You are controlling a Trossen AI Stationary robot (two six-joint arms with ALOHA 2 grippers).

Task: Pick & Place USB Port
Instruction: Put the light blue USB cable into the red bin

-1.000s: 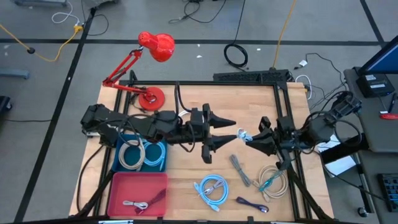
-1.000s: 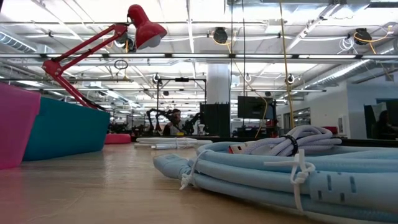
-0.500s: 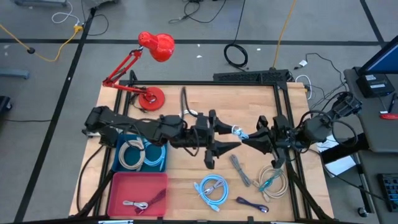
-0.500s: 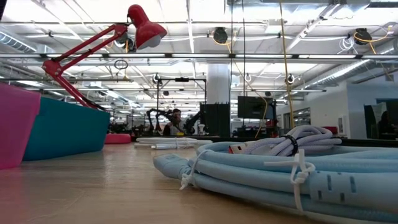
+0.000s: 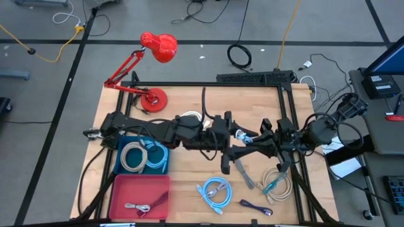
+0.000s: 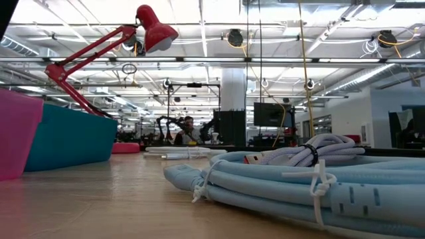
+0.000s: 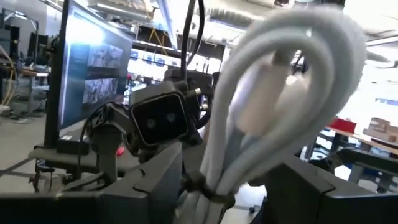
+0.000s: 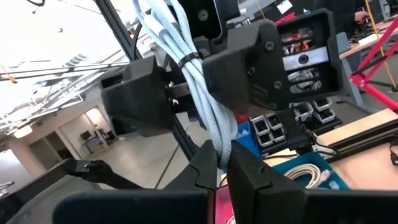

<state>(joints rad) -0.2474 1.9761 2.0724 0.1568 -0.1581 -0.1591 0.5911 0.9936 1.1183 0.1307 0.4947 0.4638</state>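
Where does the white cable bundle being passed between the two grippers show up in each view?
High view: white cable bundle at table centre, between both grippers.
Low view: not in it.
Left wrist view: fills the centre, between the fingers.
Right wrist view: upper centre, running down into the shut jaws.
Shared landmark: the left gripper, straddling the bundle.

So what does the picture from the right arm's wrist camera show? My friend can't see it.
The right gripper is shut on the end of a bundled pale blue cable, held up in the air. The left gripper faces it with its fingers on either side of the same bundle. Behind them is a blue bin holding a coiled white cable.
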